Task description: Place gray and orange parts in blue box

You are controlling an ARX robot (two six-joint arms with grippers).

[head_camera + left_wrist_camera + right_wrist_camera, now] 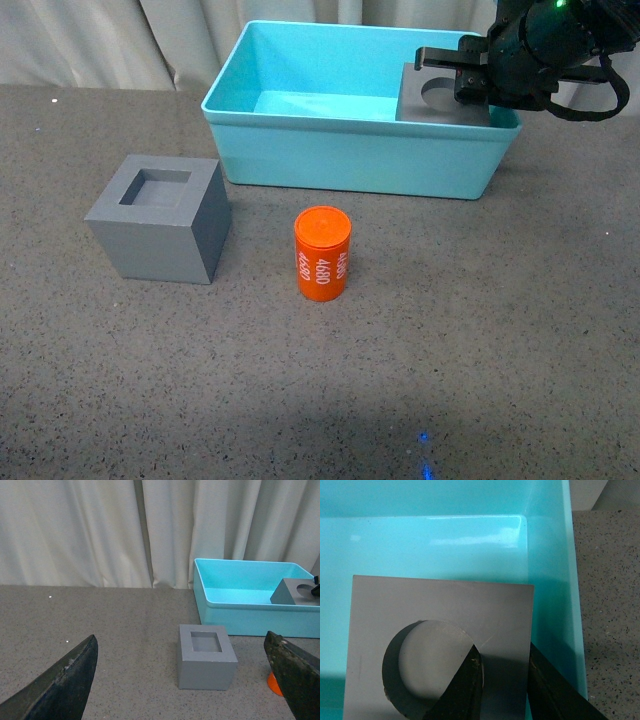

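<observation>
The gray cube with the round recess (440, 100) sits inside the blue box (350, 170), in the box's right end, at the upper right of the front frame. The right tool (450, 75) pinches this cube by one wall. In the right wrist view one finger (465, 685) reaches into the round recess and the other (550, 690) lies outside, between the cube and the box's side wall. Whether the cube rests on the box floor or hangs just above it I cannot tell.

The blue box stands at the upper middle of the front frame, its long side facing the camera. The orange cylinder (322, 255) stands upright on the desk (450, 350) near the centre of the frame, well apart from the box, with white "4680" print on its side. The gray cube with the square recess (160, 215) rests on the desk at the left of the frame, recess facing up, near the cylinder but not touching it.

The left tool (180, 639) has its fingers spread wide and holds nothing; the left wrist view shows the square-recess cube between them, farther off. A pale curtain (75, 530) hangs behind the desk.
</observation>
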